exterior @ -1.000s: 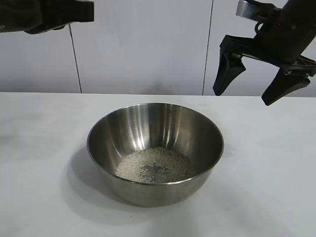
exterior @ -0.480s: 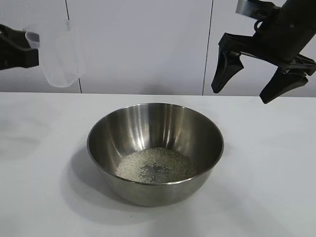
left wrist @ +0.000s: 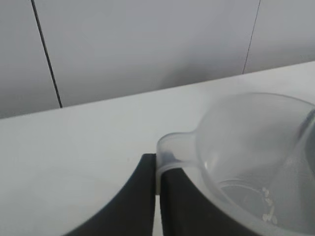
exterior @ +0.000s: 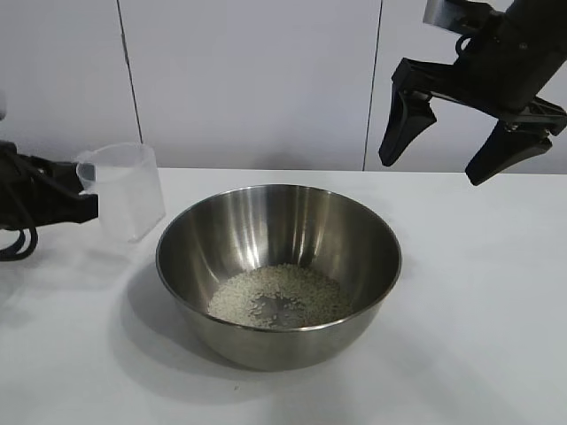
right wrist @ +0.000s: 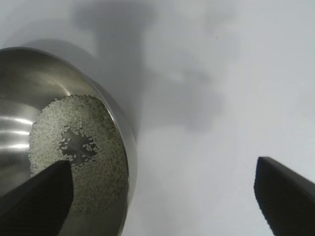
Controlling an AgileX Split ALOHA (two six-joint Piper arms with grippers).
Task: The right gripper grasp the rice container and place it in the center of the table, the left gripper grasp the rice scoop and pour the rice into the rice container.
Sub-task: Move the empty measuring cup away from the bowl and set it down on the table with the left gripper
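Steel rice container (exterior: 279, 270) sits mid-table holding the rice (exterior: 279, 297), so pouring looks done; left gripper (exterior: 84, 205) pinches the near-empty rice scoop (exterior: 128, 190) near the left edge, right gripper (exterior: 469, 133) spread above.

Looking down from the right wrist, we see part of the steel bowl (right wrist: 29, 69) on the white table (right wrist: 206, 147). Its shiny rim curves across the view, and the brushed inside catches bright streaks of light. The rice (right wrist: 93, 167) lies in a pale round layer on the bowl's floor, with a small bare patch of metal near its middle. The right gripper (right wrist: 162, 196) hangs above with its jaws spread wide: one black finger (right wrist: 37, 201) shows over the bowl, the other (right wrist: 285, 199) over bare table. Soft grey shadows fall on the table beside the bowl.
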